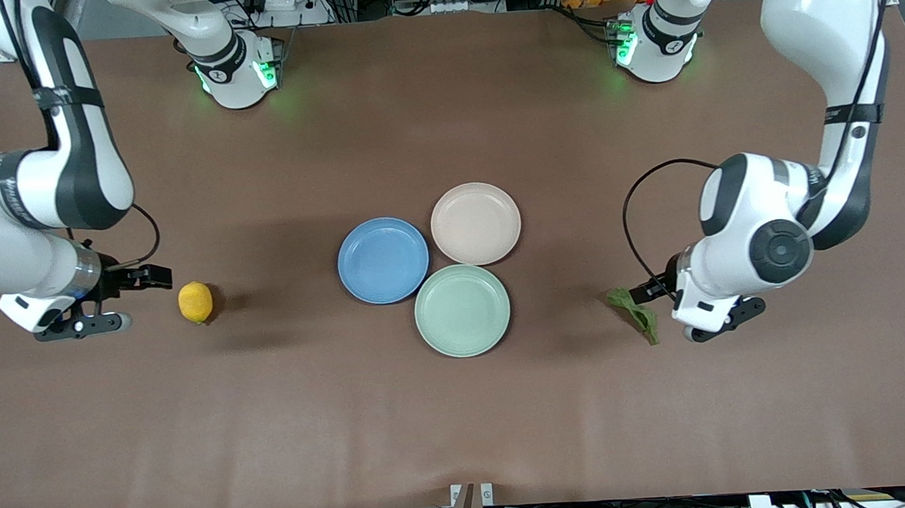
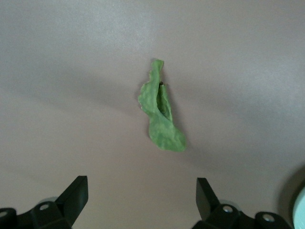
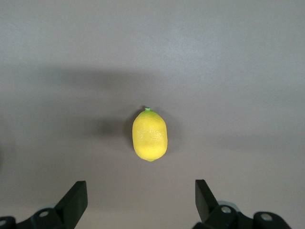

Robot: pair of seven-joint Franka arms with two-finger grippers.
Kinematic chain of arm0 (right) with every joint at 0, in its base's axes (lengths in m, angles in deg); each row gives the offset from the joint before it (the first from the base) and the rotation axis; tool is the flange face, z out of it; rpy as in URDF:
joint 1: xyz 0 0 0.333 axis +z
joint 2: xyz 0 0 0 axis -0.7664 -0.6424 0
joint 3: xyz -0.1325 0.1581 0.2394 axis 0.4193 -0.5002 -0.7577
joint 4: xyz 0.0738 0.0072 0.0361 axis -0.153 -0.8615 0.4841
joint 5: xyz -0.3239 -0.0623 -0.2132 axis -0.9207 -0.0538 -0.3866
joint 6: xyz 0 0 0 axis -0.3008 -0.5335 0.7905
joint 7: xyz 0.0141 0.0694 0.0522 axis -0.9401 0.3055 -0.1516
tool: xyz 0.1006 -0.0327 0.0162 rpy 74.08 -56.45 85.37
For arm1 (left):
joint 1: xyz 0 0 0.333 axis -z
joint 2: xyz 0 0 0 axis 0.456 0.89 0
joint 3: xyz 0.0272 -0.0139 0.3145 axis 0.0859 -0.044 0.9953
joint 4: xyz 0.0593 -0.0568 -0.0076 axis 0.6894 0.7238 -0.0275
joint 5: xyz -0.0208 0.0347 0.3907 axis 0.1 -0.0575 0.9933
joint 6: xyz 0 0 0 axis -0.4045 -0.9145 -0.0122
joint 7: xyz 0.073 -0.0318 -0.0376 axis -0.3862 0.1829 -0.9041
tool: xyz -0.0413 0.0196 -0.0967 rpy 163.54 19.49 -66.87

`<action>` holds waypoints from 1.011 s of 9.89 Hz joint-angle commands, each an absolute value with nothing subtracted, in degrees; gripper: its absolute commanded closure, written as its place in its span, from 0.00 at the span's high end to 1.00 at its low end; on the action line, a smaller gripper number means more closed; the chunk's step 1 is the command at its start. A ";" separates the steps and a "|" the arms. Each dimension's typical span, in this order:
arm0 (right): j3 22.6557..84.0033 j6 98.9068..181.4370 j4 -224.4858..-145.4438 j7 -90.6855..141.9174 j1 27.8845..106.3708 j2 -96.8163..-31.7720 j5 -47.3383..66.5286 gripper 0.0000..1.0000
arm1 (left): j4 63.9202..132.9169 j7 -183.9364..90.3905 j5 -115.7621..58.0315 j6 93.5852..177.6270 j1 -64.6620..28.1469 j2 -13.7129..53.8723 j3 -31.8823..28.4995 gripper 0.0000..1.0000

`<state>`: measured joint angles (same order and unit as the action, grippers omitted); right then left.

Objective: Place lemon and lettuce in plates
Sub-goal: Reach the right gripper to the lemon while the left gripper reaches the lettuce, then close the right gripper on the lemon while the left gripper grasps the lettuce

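The right pincer [image 1: 126, 300] hangs released beside the lemon [image 1: 195, 302] on the counter [image 1: 461, 408]. The blue plate [image 1: 383, 260] and beige plate [image 1: 476, 223] nearly touch mid-counter. The lettuce [image 1: 635, 314] lies beside the released left pincer [image 1: 660, 305].

Brown table [image 1: 461, 408], plain, unpatterned. Bright yellow lemon [image 1: 195, 301], small green tip at one end. Green wrinkled lettuce [image 1: 635, 314]. Blue plate [image 1: 383, 260], pale beige-pink plate [image 1: 476, 223], pale mint-green plate [image 1: 462, 310], all unpatterned. White arms with black joints; black fingers [image 3: 76, 200].
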<state>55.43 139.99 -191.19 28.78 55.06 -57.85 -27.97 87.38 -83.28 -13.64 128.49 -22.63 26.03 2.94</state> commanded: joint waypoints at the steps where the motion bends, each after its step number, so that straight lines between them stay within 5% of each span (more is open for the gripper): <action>1: 55.18 147.03 -196.66 28.41 54.60 -57.26 -28.22 1.00 | 87.30 -89.09 -10.73 130.41 -21.51 27.50 2.92 1.00; 10: 55.09 158.50 -200.11 28.41 53.98 -65.70 -28.13 1.00 | 91.86 -93.67 -10.73 141.82 -22.74 30.05 3.27 1.00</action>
<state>55.53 157.98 -199.91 28.78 54.67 -65.57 -27.97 89.82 -92.10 -12.17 139.06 -22.17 30.38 3.39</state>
